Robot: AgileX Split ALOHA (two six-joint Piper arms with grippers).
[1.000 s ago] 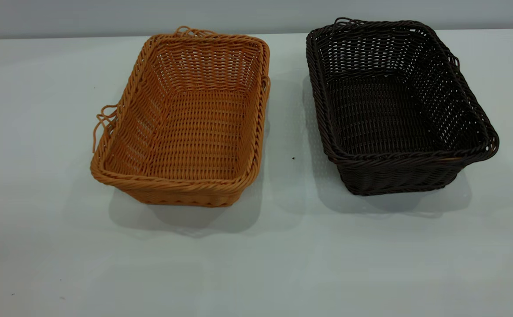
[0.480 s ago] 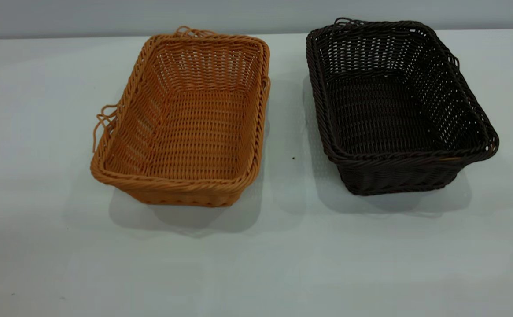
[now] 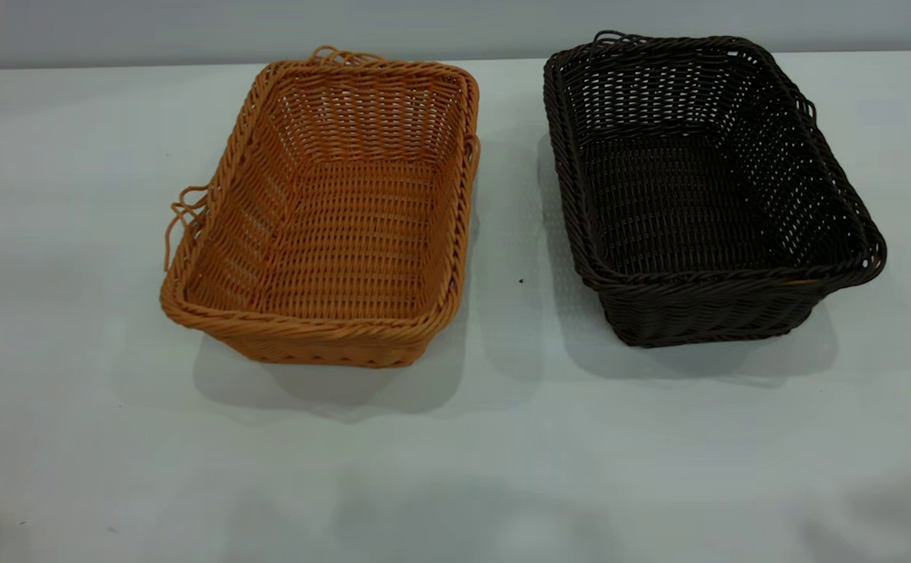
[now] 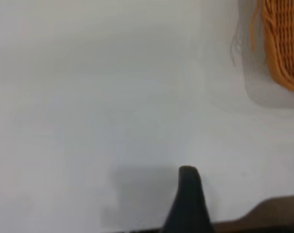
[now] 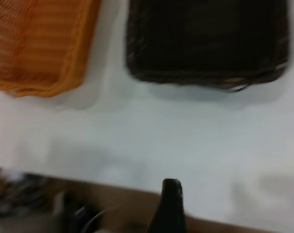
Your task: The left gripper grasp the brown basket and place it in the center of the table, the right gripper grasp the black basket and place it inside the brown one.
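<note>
Now brown basket (image 4: 285,46) well apart from left hand (image 4: 188,194); untouched.

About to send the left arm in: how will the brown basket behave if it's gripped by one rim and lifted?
The brown basket is open wicker weave, so probably light for its size. Its braided rim looks thick, likely stiff enough to hold shape. Lifted by one rim, so wide and long a basket may tilt. The thin loose loops on its left side look floppy, poor to grip.
</note>
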